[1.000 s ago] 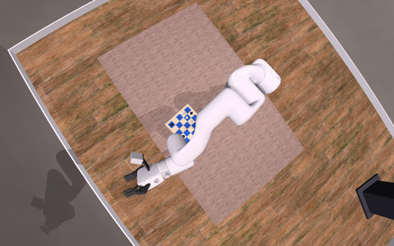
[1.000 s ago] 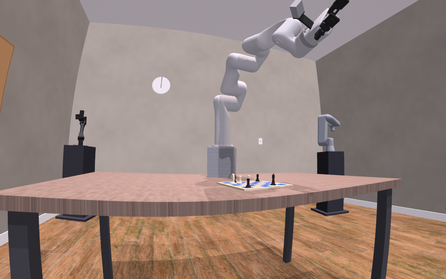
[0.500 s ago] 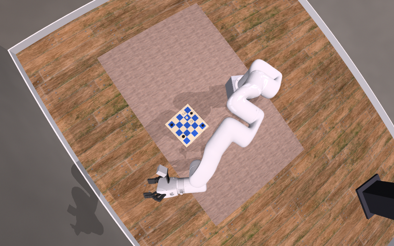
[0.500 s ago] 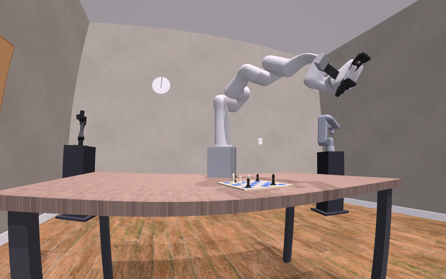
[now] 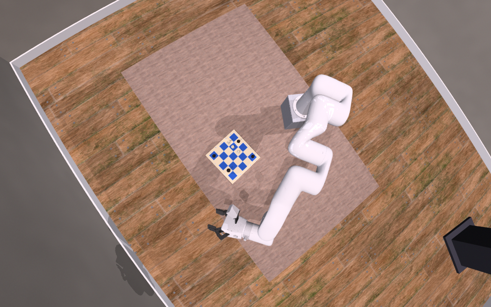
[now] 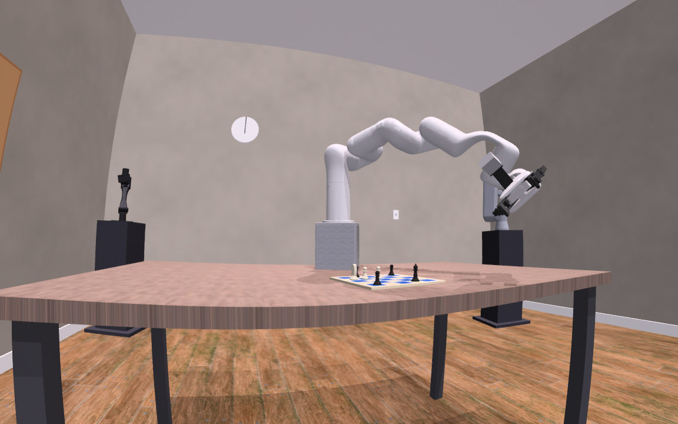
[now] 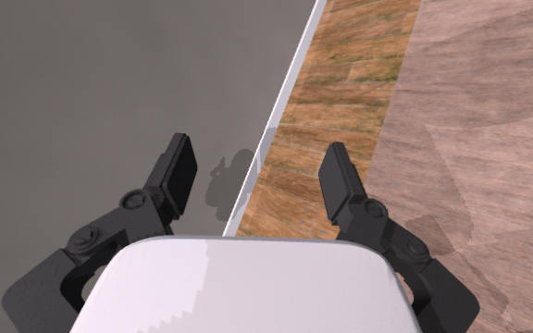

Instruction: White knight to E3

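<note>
In the top view the board (image 5: pixel 216 165) lies at the middle of the frame on the desk (image 5: pixel 186 76), with my base (image 5: pixel 287 114) to its upper right at the desk's edge. Pieces stand on the board, several near its corners. My arm (image 5: pixel 308 168) runs from the base down to the lower middle of the frame, below the board. There my jaws hang past the desk's lower left edge, well apart from the board.
</note>
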`<state>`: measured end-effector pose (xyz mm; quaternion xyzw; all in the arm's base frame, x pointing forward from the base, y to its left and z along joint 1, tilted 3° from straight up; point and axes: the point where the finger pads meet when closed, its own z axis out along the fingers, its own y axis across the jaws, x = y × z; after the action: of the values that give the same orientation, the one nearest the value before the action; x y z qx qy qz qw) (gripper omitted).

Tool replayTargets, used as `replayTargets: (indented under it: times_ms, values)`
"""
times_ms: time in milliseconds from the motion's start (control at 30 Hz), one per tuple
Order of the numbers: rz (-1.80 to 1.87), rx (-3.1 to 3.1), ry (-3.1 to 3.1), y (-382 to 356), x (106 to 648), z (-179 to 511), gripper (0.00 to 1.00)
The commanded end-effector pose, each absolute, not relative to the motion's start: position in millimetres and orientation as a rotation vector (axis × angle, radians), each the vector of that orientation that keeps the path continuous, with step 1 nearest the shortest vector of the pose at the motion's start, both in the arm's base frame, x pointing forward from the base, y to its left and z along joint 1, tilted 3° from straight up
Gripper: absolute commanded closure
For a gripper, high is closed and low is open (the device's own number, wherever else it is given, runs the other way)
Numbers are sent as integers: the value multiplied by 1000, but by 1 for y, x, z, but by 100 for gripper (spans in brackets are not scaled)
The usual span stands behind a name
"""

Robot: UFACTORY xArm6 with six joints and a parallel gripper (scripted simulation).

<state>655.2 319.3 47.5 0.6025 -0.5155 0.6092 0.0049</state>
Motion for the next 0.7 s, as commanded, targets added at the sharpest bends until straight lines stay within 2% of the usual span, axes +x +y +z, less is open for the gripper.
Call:
replayTargets:
  times_ms: [0,300,367,467,667]
  values:
    - [1817,1793,-1571,315,611,16,0]
    - [1661,1670,-1427,301,528,-40,0]
    - [1603,1620,-1362,293,493,-57,0]
    - [1603,1620,-1362,293,493,-57,0]
    - [1499,1521,-1232,277,427,-83,0]
